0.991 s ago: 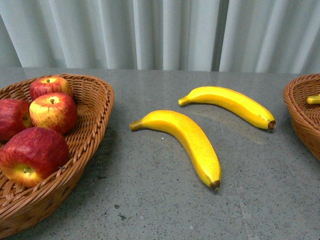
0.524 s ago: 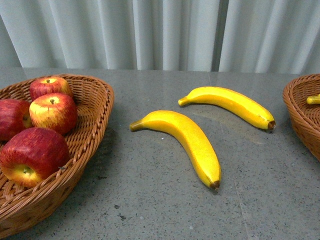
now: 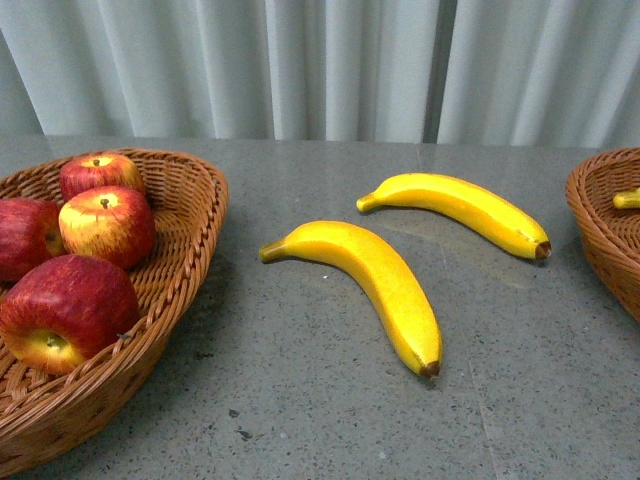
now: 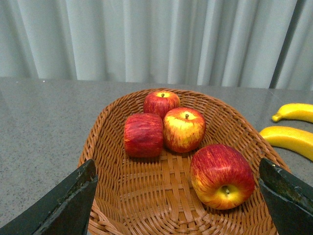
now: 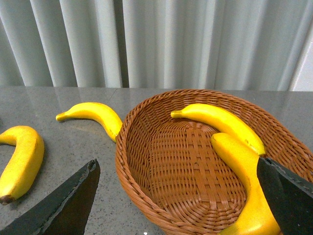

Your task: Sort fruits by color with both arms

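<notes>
While nothing on the grey table has shifted over the past second, two fruits wait to be sorted: the near banana and the far banana lie on the bare surface between two wicker baskets. They are close together but not touching, each with its stem toward the left basket and its brown tip toward the right basket. Four apples sit in the left basket and none is seen loose on the table, so the red half of the job looks finished. The right wrist view shows two more bananas already in the right basket, one along its far wall and one against its nearer side. The left gripper faces the apple basket with its jaws spread wide and nothing between them. The right gripper faces its own basket the same way, jaws wide apart and empty. Neither arm appears in the front view. The stillness suggests a pause between placements, not a move in progress. What seems to remain is for an arm, most likely the right one since the yellow fruit is collecting on its side, to reach for the far banana, which lies nearer that basket, and then for the near one.
</notes>
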Tool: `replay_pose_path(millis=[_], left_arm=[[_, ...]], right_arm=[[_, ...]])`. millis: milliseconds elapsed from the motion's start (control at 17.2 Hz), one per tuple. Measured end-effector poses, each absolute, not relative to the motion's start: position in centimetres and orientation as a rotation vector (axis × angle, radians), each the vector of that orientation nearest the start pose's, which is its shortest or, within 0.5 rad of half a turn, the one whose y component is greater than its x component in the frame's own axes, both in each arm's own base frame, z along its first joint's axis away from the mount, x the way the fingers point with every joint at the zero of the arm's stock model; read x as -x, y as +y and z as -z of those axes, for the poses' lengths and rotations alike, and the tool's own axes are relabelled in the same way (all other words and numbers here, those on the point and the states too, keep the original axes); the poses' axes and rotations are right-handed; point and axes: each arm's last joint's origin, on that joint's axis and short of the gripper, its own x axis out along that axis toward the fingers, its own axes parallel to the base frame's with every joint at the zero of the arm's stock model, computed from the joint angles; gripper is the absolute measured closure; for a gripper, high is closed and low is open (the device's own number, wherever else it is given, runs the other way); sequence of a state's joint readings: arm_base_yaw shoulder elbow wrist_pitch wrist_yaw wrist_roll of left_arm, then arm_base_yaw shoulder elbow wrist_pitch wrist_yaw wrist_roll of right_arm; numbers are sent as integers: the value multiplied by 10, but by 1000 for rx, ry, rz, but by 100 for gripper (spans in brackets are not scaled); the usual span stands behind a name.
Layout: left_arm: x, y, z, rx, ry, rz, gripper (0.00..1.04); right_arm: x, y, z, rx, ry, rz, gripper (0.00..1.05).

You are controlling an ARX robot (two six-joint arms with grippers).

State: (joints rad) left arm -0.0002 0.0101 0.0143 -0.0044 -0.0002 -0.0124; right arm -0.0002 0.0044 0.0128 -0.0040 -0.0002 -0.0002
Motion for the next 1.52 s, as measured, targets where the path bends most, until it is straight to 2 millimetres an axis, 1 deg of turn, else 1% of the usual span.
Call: replay_pose_path(millis=[233, 291, 350, 408, 524, 583, 641, 699, 758, 816, 874, 932, 1224, 1515], left_arm=[[-97, 0, -167, 12, 0, 0, 7], [-97, 0, -167, 12, 0, 0, 7], [-97, 0, -167, 11, -1, 1, 7], [-97, 0, -167, 11, 0, -2, 7], [-97, 0, -167, 10, 0, 0, 7], [-97, 0, -167, 11, 0, 0, 7], [-97, 0, -167, 11, 0, 0, 7], [-97, 0, -167, 11, 0, 0, 7], [-97, 0, -167, 11, 0, 0, 7], [-97, 0, -167, 11, 0, 0, 7], [-97, 0, -167, 11, 0, 0, 7], [-97, 0, -167, 11, 0, 0, 7], [-97, 0, -167, 10, 0, 0, 7], [-97, 0, -167, 10, 0, 0, 7]], right_arm=[[-97, 0, -167, -7, -6, -10, 7], [-101, -3, -171, -97, -17, -141, 7], [-106, -3, -173, -170, 9, -222, 7], [-126, 11, -192, -254, 20, -459, 7], [-159, 27, -229, -229, -63, -502, 7], [-185, 44, -244, -208, -59, -551, 7], [-205, 59, -251, -193, -30, -571, 7], [-232, 79, -256, -171, 19, -581, 7], [-251, 96, -259, -149, 54, -588, 7], [-266, 109, -262, -129, 81, -584, 7], [-311, 154, -270, -40, 158, -582, 7], [-327, 179, -258, 130, 277, -588, 7], [-328, 180, -241, 243, 369, -588, 7], [-331, 174, -224, 321, 474, -571, 7]])
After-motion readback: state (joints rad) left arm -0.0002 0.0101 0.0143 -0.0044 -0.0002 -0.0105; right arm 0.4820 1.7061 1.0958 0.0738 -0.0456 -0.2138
